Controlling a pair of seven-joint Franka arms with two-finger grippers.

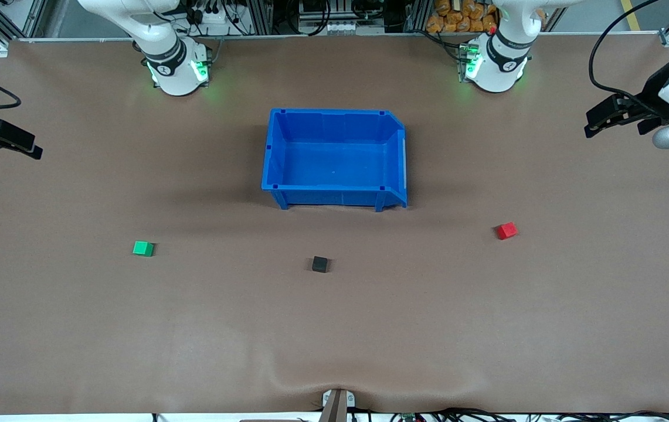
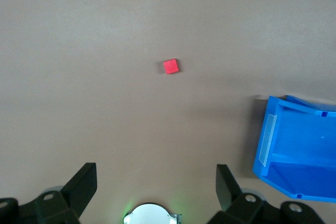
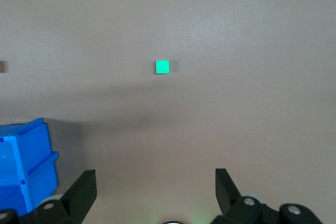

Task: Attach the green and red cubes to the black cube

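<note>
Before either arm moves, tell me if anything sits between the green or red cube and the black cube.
Nothing visible does. The green cube, black cube and red cube lie apart on bare table. The blue bin sits farther from the front camera, off those paths. Left gripper and right gripper wait open at the table's ends.

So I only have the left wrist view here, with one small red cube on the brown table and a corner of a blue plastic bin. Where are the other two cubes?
Observer: The small matte black cube sits nearer the front camera than the blue plastic bin, about mid-table.
Operator: And the green one?
Observer: The small green cube lies toward the right arm's end, apart from the black cube; the right wrist view shows it too.
Operator: Is the right gripper on it?
Observer: No. The right gripper is open, up over the table's edge at that end. The left gripper is open as well, holding nothing.
</note>
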